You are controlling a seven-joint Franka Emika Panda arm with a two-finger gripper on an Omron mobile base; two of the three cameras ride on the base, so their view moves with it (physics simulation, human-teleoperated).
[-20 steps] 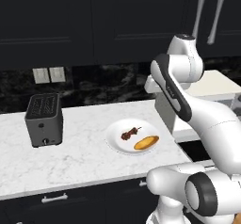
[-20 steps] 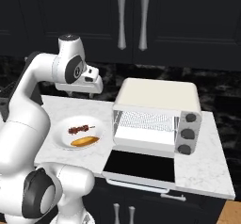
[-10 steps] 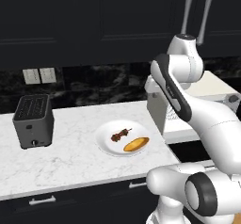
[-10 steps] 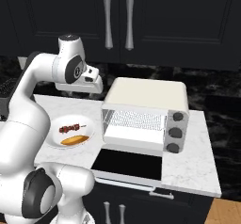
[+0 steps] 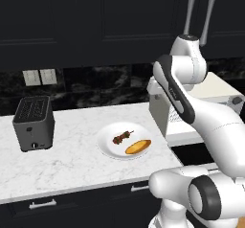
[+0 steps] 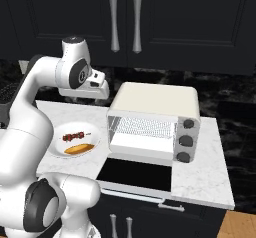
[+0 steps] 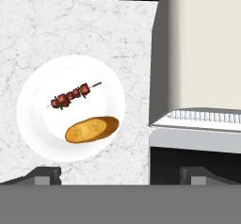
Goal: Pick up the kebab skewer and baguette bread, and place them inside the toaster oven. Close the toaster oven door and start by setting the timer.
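Gripper (image 7: 120,173) high above counter, jaws wide, empty.
Kebab skewer (image 7: 73,95) and baguette bread (image 7: 91,129) share a white plate (image 7: 37,124), left of open toaster oven (image 7: 202,53), below left fingertip.

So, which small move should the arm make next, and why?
Probably lower the open pincer toward the skewer on the plate: it holds nothing, hangs high above the counter, and the oven door already lies open.

Skewer (image 7: 71,95) and baguette (image 7: 91,129) on plate (image 7: 33,124)
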